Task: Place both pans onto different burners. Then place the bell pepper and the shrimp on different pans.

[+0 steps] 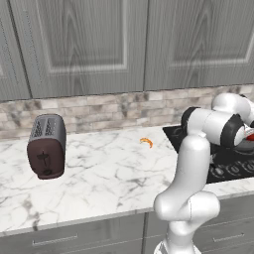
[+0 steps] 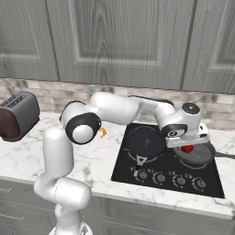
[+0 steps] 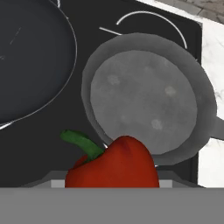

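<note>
My gripper (image 2: 187, 146) hangs over the right side of the cooktop, shut on the red bell pepper (image 2: 186, 149). In the hand view the bell pepper (image 3: 116, 168) with its green stem sits just above the near rim of the dark grey pan (image 3: 144, 100), hiding my fingertips. That grey pan (image 2: 201, 156) rests on a right burner, handle pointing right. On a left burner beside it lies the black pan (image 2: 146, 140), which also shows in the hand view (image 3: 26, 57). The orange shrimp (image 1: 146, 142) lies on the marble counter, left of the cooktop.
A dark toaster (image 1: 46, 146) stands at the counter's far left. The black cooktop (image 2: 167, 172) has a row of knobs along its front edge. An uncovered burner ring (image 3: 153, 19) lies beyond the grey pan. Grey cabinets hang above the stone backsplash.
</note>
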